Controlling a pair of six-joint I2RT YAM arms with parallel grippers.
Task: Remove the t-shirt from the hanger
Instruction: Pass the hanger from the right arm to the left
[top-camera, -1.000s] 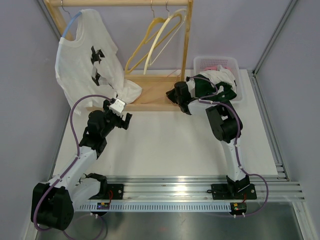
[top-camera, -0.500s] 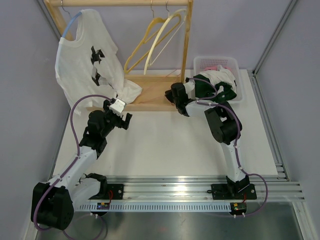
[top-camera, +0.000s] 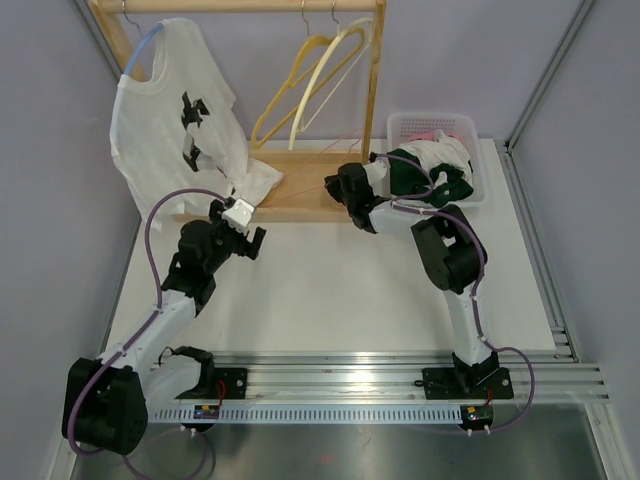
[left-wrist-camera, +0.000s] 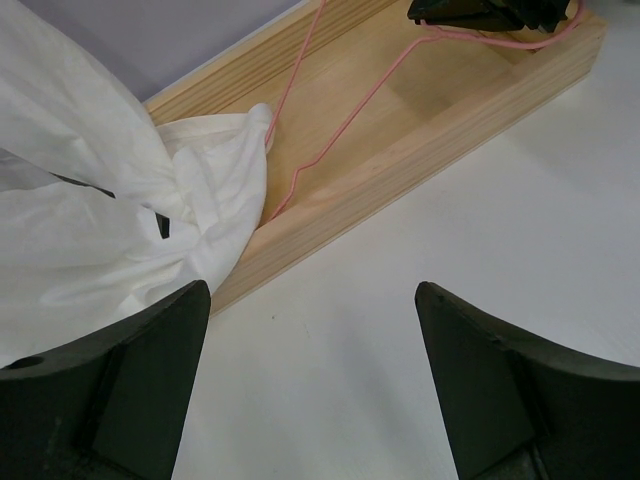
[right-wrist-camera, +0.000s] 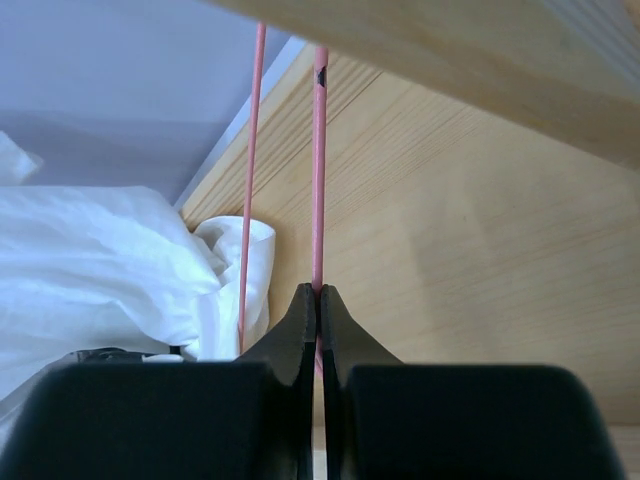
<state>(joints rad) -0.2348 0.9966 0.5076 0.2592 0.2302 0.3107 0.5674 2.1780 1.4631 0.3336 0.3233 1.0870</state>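
white t-shirt (top-camera: 170, 120) hangs on a blue hanger (top-camera: 140, 50) at the left end of the wooden rack's rod (top-camera: 240, 5). its hem is bunched up and lies in the left part of the rack base (top-camera: 300, 190).

left gripper (top-camera: 250, 240) hovers over the table (top-camera: 330, 290), just in front of the base and near the bunched hem. jaws wide apart, nothing btwn them. wrist cam shows both fingers (left-wrist-camera: 150, 380) clear of the cloth (left-wrist-camera: 90, 200), w/ bare table in the gap.

right gripper (top-camera: 335, 188) is low over the base, right of the shirt. jaws pinched tight on a pink wire hanger (right-wrist-camera: 320, 170); the wire runs straight into the closed tips. that hanger lies along the base, its far end next to the shirt's hem.

two cream hangers (top-camera: 310, 85) hang on the rod to the right. a basket (top-camera: 400, 125) w/ clothes sits at the table's back right corner.
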